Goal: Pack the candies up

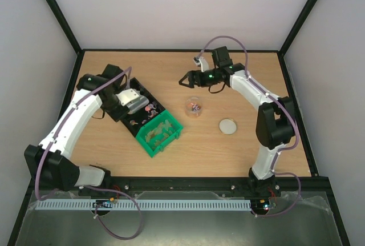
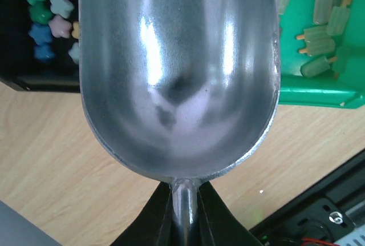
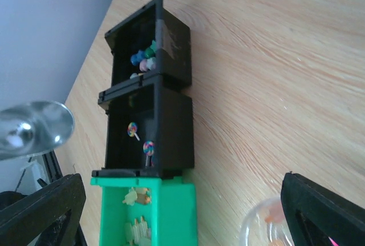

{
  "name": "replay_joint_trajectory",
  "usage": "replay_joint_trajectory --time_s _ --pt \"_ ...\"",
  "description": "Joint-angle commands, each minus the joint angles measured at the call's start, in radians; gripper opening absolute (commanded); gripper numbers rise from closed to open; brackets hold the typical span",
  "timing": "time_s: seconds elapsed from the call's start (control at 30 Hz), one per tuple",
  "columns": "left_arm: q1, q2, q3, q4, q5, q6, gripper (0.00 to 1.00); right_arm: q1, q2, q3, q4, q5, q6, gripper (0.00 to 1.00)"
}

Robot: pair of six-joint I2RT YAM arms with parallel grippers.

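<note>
— What sits on the wooden table (image 1: 239, 154)?
— At the left, two black bins (image 1: 141, 88), a green bin (image 1: 166, 144) touching their near end, and a metal scoop (image 1: 132, 101) above them.
— And to the right?
— A clear plastic cup (image 1: 187, 109), then a round white lid (image 1: 227, 126), apart.

This is looking like a robotics lab cell: plain white panels (image 1: 182, 6) in black frame struts (image 1: 57, 13) are enclosing a wooden table (image 1: 228, 154), while the left arm (image 1: 80, 112) and right arm (image 1: 268, 123) are sitting bolted to its near rail (image 1: 188, 184), beside a slotted cable duct (image 1: 159, 205).
</note>
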Motion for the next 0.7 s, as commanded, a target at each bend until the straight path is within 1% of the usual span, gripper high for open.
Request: replay_joint_trajectory --time_s 0.0,0.1,0.2,0.3,0.4,0.67 --pt "0.006 -0.064 -0.057 -0.021 0.04 -0.066 0.02 0.053 0.052 0.076 -0.043 0.05 -0.02 0.95" --pt "0.005 -0.063 -0.102 -0.022 0.046 -0.08 0.02 0.09 0.09 0.105 -0.049 0.072 -0.022 0.95" --pt "0.006 -0.025 -0.133 -0.022 0.04 -0.103 0.02 0.125 0.124 0.154 -0.061 0.094 -0.025 0.95" --pt "0.009 0.012 -0.142 -0.021 0.033 -0.111 0.02 0.162 0.145 0.179 -0.059 0.116 -0.027 0.94" --pt "0.011 0.052 -0.144 -0.021 0.021 -0.121 0.02 0.194 0.16 0.186 -0.04 0.136 -0.022 0.91" --pt "0.014 0.171 -0.125 -0.022 -0.028 -0.136 0.02 0.261 0.223 0.199 0.023 0.145 0.015 0.75"
